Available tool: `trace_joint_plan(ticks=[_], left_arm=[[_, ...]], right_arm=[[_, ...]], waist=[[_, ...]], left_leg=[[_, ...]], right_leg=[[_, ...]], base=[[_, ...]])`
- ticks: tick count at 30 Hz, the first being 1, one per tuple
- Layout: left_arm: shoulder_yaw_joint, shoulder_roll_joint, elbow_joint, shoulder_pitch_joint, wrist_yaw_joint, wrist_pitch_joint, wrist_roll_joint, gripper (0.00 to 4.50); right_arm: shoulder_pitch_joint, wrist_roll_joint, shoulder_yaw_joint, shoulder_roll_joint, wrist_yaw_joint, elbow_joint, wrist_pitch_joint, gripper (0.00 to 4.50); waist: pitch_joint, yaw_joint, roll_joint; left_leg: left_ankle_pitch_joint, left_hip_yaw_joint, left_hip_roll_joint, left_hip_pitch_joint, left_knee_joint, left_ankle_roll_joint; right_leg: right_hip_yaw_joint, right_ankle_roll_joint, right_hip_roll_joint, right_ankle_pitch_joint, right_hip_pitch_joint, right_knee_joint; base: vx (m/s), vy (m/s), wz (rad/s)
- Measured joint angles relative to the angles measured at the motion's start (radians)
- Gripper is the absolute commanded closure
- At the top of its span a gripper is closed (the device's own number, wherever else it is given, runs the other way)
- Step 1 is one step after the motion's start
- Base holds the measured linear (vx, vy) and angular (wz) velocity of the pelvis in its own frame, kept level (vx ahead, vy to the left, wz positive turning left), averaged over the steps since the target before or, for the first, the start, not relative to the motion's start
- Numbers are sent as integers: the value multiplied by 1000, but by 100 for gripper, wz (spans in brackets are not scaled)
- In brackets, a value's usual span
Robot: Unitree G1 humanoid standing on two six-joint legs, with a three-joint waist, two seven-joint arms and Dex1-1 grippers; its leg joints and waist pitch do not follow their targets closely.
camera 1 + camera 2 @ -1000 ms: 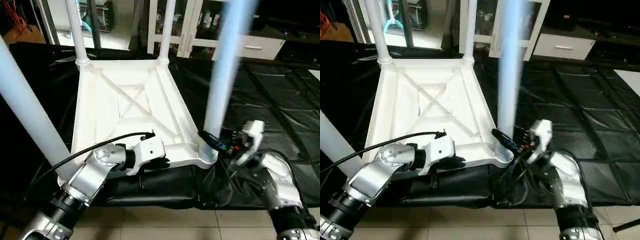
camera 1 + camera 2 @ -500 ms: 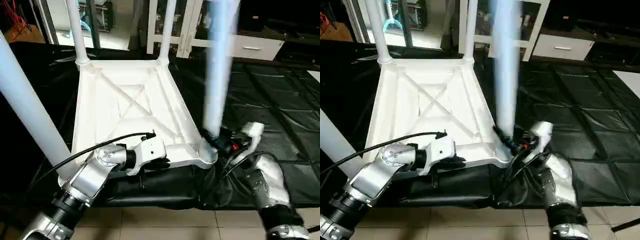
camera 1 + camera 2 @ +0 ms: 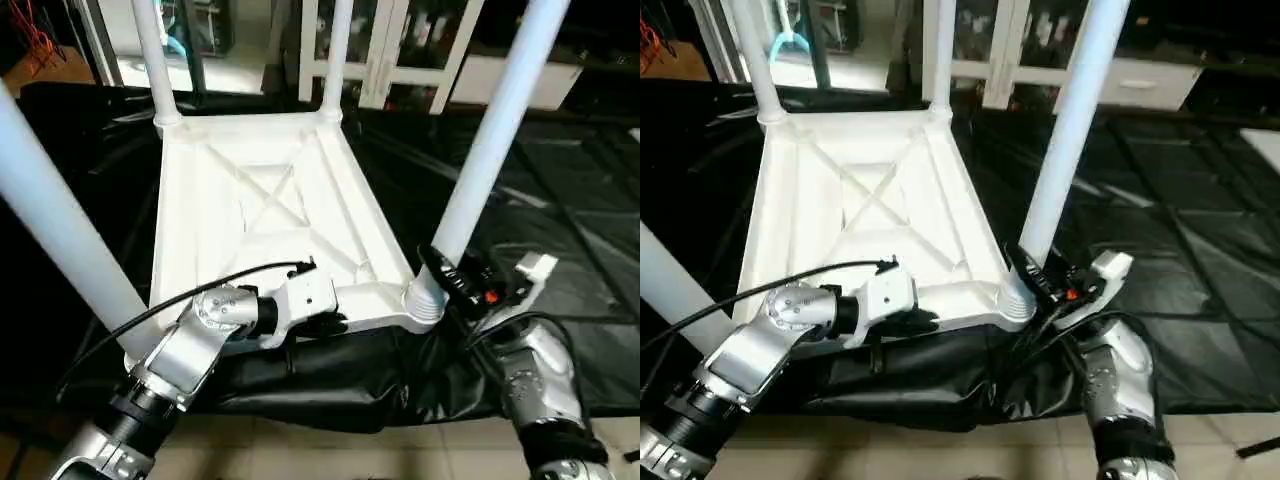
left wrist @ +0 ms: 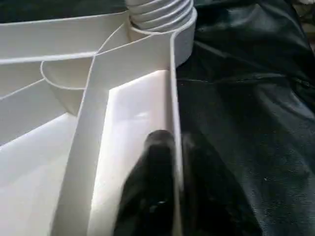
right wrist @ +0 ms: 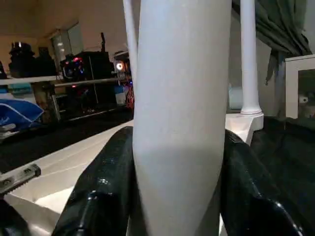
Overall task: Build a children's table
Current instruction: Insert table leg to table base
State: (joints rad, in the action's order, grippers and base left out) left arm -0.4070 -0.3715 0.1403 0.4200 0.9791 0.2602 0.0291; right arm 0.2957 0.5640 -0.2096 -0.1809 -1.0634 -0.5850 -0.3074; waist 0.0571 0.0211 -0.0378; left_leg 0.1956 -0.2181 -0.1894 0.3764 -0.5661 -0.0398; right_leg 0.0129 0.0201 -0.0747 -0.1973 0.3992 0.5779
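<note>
The table top (image 3: 260, 215) lies upside down on black sheeting (image 3: 560, 200), ribs upward; a near left leg (image 3: 55, 235) and two far legs (image 3: 155, 60) already stand in their corner sockets; the left gripper (image 4: 170, 167) pinches the near rim of the top, one finger each side; the right gripper (image 5: 177, 162) clasps the fourth leg (image 3: 490, 140) just above the near right socket (image 3: 425, 300), leaning outward; I judge only straightening and pressing home remain.

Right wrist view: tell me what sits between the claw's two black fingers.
A white table leg stands between the right claw's fingers, both pressed against its sides. The head views show that leg seated in the tabletop's near corner socket.
</note>
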Motion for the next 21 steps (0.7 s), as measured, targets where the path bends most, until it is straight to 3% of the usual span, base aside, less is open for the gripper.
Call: trace_joint_plan(ticks=[2,5,8,10,13,16,19,21], left_arm=[[8,5,8,10,1,-5,-15,358],[41,10,17,23,-1,-9,-36,346],[81,12,22,45,0,-16,-69,314],[139,21,21,77,-4,-17,-111,308],[211,38,4,103,-16,4,-180,282],[296,78,-2,143,-70,41,-257,261],[444,179,-34,241,-188,130,-418,232],[521,222,-73,305,-245,178,-532,227]], right_arm=[[-11,11,3,-16,44,71,57,266],[-3,20,3,-22,91,131,94,267],[65,15,-3,-39,135,135,107,267],[119,-8,-2,-51,148,142,108,267],[144,-26,11,-54,175,178,136,267],[144,-81,77,-94,176,229,190,267],[160,-250,208,-189,134,233,208,267],[183,-285,229,-186,141,232,233,267]], waist=[[4,0,7],[8,3,12],[10,10,16],[10,3,18],[10,-11,23],[12,-23,26],[13,-31,28],[13,-31,30]], left_leg=[[-3,-2,-1,7,-1,-3],[-12,-5,-3,15,-2,4],[-11,-5,-5,23,-8,5],[-11,-5,-7,27,-13,5],[-11,-3,-17,27,-21,5],[-11,-1,-20,26,-27,3],[-13,1,-20,26,-33,0],[-13,2,-21,25,-36,-1]], right_leg=[[0,-3,0,3,6,1],[-1,-4,0,3,16,8],[-1,-9,2,0,29,21],[-1,-15,4,-4,36,32],[0,-18,13,-6,35,38],[1,-21,16,-8,36,48],[1,-23,16,-9,36,54],[1,-23,16,-9,35,55]], base=[[0,0,0],[0,0,0],[0,0,0],[0,0,0],[0,0,0],[0,0,0],[0,0,0],[0,0,0]])
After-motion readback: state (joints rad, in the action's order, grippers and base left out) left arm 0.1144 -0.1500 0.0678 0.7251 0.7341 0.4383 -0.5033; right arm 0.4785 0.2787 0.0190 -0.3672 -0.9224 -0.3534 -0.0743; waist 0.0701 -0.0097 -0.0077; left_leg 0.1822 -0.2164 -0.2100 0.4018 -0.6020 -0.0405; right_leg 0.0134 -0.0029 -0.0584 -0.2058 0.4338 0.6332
